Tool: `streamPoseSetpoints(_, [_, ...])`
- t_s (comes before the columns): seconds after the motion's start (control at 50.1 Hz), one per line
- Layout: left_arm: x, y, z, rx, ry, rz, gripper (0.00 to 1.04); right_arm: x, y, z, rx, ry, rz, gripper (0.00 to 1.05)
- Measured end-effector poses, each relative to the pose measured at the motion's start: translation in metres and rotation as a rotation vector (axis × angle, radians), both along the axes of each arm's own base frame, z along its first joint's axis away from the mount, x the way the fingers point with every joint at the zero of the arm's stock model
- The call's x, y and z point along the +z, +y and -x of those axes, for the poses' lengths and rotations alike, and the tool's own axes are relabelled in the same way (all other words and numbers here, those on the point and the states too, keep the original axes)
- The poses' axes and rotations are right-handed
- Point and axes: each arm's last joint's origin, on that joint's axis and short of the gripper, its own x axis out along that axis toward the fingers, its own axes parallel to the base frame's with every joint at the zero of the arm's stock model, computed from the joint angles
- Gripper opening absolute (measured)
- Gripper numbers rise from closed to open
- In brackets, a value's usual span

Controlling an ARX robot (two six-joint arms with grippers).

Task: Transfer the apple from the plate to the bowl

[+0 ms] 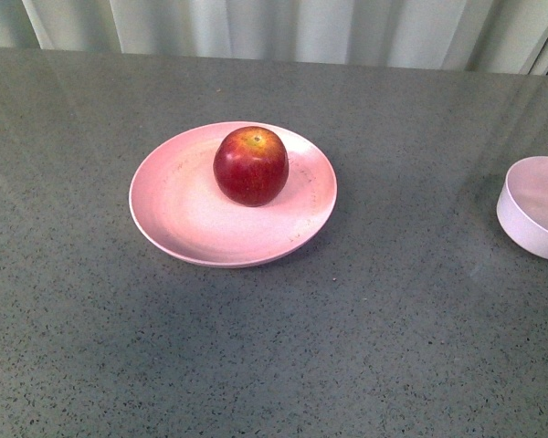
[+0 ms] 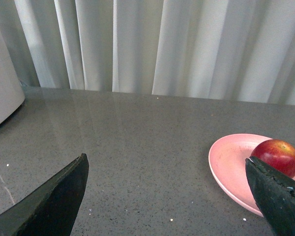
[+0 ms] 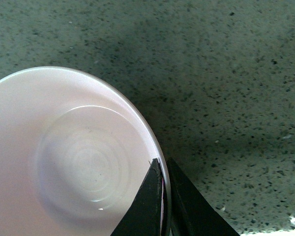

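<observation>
On the desk [image 1: 393, 347], a bit left of the middle, sits the pink plate [image 1: 178, 214]. The apple [image 1: 250, 165] is on it, upright with the yellowish stem dimple facing up, resting slightly toward the far side of the plate's centre. The bowl [image 1: 530, 228] is way over at the right edge of the front view, partly cut off by the frame and well apart from the plate. A pale curtain [image 1: 256, 27] hangs along the far edge of the desk.

My left fingers [image 2: 54, 201] are spread wide with nothing between them but bare desk. From that wrist camera I can see the plate [image 2: 226, 162] and the apple [image 2: 278, 156] off beyond one fingertip, so I'm well away from them and not touching either.

My right fingers [image 3: 150, 201] are drawn in narrow, with just a thin slit between the tips. That camera looks straight down into the bowl [image 3: 64, 147], with faint rings showing on its bottom. The rim lines up with the slit, but I honestly can't tell whether I'm touching it or just hanging above it. Neither arm shows in the front view.
</observation>
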Motion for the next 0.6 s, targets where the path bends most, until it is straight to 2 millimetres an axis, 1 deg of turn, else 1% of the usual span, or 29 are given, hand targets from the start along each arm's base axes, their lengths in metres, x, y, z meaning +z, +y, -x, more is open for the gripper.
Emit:
streamPoseSetpoints(0.16, [0.0, 0.0, 0.0, 0.0, 0.0, 0.0, 0.96, 0.006, 0.027, -0.005, 0.036, -0.008, -0.029, 0.02])
streamPoseSetpoints(0.26, [0.0, 0.0, 0.0, 0.0, 0.0, 0.0, 0.96, 0.008, 0.053, -0.01, 0.073, -0.012, -0.038, 0.02])
streamPoseSetpoints(0.28, [0.0, 0.0, 0.0, 0.0, 0.0, 0.0, 0.96, 0.009, 0.061, -0.012, 0.083, -0.014, -0.041, 0.02])
streamPoseSetpoints(0.36, [0.0, 0.0, 0.0, 0.0, 0.0, 0.0, 0.96, 0.01, 0.076, -0.015, 0.105, -0.016, -0.046, 0.02])
streamPoseSetpoints(0.479, [0.0, 0.0, 0.0, 0.0, 0.0, 0.0, 0.96, 0.007, 0.091, -0.02, 0.121, -0.01, -0.048, 0.02])
streamPoseSetpoints(0.599, [0.0, 0.0, 0.0, 0.0, 0.0, 0.0, 0.96, 0.001, 0.105, -0.025, 0.128, 0.009, -0.055, 0.02])
